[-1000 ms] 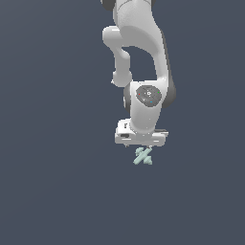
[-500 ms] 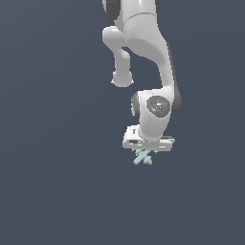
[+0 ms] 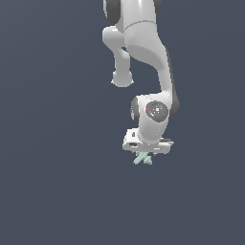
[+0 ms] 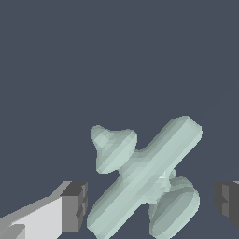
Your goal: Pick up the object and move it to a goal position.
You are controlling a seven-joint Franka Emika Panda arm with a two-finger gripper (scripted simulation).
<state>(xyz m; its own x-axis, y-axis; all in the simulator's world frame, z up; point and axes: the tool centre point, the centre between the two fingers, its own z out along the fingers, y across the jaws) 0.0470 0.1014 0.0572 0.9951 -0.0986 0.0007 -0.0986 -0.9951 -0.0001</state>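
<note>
Your tool point(image 3: 145, 155) has dropped onto the mint piece point(image 3: 143, 159) on the surface point(image 3: 57, 191), fingers point(image 4: 74, 205) wide, straddling it, untouched: descent done, closing comes next.

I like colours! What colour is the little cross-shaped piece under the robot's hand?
Pale mint green object. The wrist view shows it best.

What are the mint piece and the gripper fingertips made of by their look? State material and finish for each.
The mint-green object: looks like matte plastic, uniform pale colour, soft faceted shading, no shine; a simulator render, so uncertain. The fingertips: dark grey, flat and dull, like rubber pads, on a white, smooth-looking finger body. The gripper straddles the object with jaws apart.
</note>
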